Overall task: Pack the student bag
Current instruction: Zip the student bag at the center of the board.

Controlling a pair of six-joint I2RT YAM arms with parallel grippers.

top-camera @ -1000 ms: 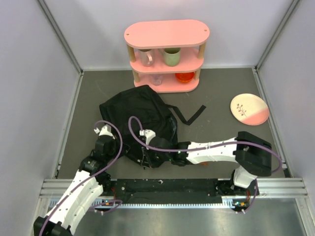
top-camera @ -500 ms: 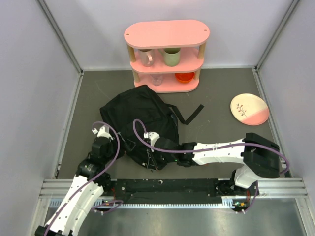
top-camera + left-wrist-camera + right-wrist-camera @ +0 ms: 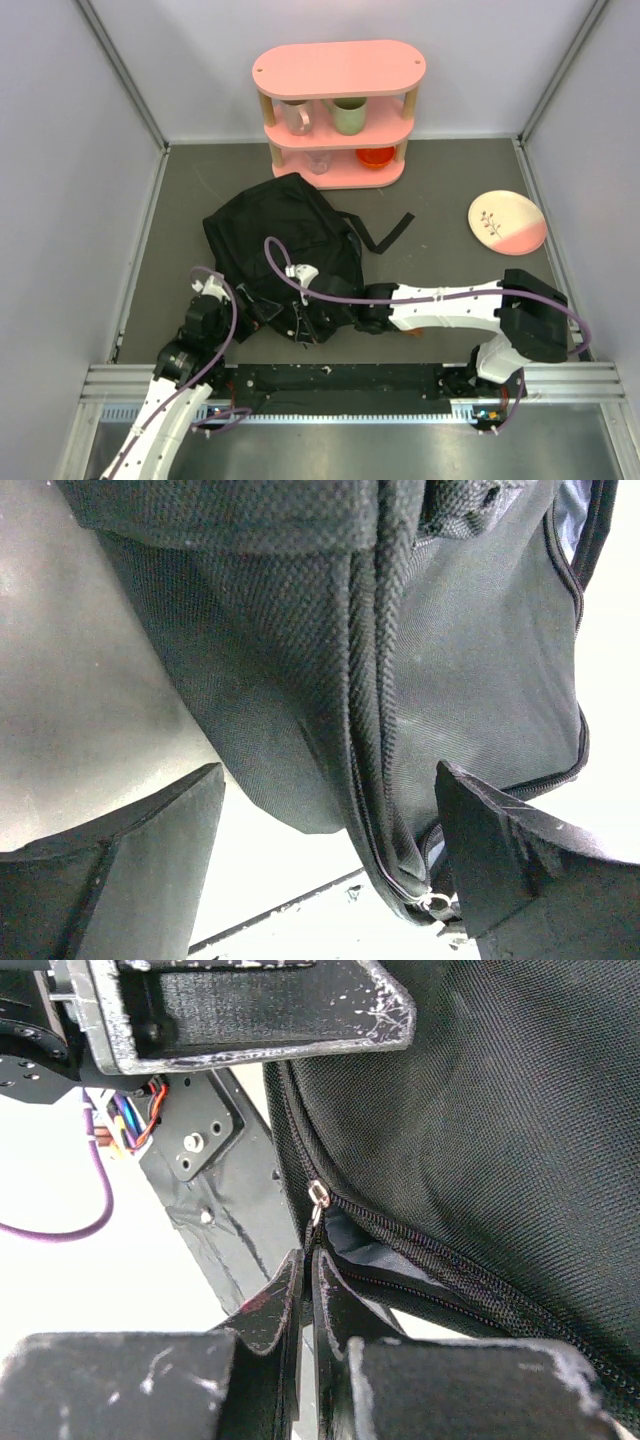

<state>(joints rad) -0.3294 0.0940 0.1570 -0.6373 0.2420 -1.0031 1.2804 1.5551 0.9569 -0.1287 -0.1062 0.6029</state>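
Since a second ago my left gripper [image 3: 325, 815] has released and drawn back toward the near edge of the table. Its jaws now stand spread wide just short of the student bag [image 3: 285, 235], and I can see the bag's seam and zip edge beyond the two fingers. That black backpack lies slumped on the grey table [image 3: 450, 180] in front of the pink shelf [image 3: 338, 70], while my right gripper [image 3: 310, 1260] is clenched on the zipper pull [image 3: 317, 1198] at the bag's near edge, where the zip gapes slightly.
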